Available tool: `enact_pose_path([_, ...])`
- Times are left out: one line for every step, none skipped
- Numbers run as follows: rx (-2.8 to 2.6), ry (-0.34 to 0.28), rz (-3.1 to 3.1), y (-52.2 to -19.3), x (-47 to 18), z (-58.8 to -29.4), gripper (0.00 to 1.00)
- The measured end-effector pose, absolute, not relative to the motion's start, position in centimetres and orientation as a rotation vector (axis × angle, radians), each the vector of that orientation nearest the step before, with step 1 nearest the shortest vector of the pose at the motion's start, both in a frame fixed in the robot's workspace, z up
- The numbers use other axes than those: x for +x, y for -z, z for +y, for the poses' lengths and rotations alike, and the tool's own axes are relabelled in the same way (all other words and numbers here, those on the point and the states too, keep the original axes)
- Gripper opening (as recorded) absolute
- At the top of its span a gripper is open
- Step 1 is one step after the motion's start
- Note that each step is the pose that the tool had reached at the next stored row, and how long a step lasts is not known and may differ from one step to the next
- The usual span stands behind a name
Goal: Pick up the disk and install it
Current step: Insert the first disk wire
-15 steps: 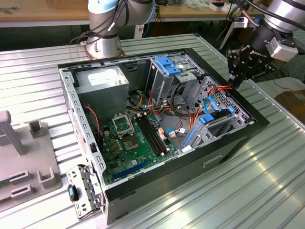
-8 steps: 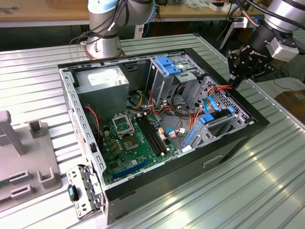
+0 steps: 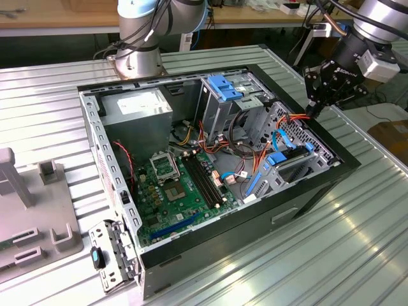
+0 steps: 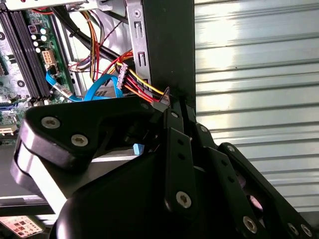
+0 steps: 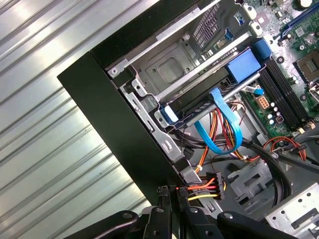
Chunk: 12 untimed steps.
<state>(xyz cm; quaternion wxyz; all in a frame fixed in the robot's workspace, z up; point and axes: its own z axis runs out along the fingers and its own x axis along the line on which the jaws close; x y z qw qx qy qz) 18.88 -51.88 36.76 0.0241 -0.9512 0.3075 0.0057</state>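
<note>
My claw [image 3: 313, 109] hangs at the case's [image 3: 344, 167] rim, fingers pressed together on the power wires' connector; the disk [image 3: 294, 164] sits in its bay just below and inward, long axis parallel to that rim.

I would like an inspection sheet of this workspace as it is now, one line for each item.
Surface: ribbed metal table carrying the open computer case.
Job's things: disk, blue-railed, appears to lie in the case's bay; label not visible.
Clutter: grey fixture on the exterior view's left.
Grippers: tool at the case's rim, holding the power wires.
Cables: red, orange and yellow power wires; blue flat cable looping inside the case.
Surroundings: robot base and workbench behind the table.
</note>
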Motion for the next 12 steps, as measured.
enact_pose_path([-2.943, -0.018, 0.951, -36.8, 18.9, -51.9, 0.16])
enact_pose_path([-2.943, -0.017, 0.951, -37.0, 18.9, -51.9, 0.16])
enact_pose_path([-2.942, -0.014, 0.951, -37.2, 18.8, -51.9, 0.16])
enact_pose_path([-2.942, -0.011, 0.951, -37.4, 18.8, -51.9, 0.16])
enact_pose_path([-2.941, -0.008, 0.95, -37.5, 18.7, -51.9, 0.16])
enact_pose_path([-2.938, 0.002, 0.949, -37.6, 18.2, -51.9, 0.16])
enact_pose_path([-2.937, 0.003, 0.951, -37.6, 17.7, -51.9, 0.16])
enact_pose_path([-2.937, 0.004, 0.953, -37.6, 17.3, -51.9, 0.16])
enact_pose_path([-2.935, 0.004, 0.959, -37.6, 16.9, -51.9, 0.16])
enact_pose_path([-2.934, 0.004, 0.966, -37.6, 16.7, -51.9, 0.16])
enact_pose_path([-2.93, 0.005, 0.977, -37.5, 16.5, -51.9, 0.16])
enact_pose_path([-2.925, 0.005, 0.993, -37.5, 16.4, -51.9, 0.16])
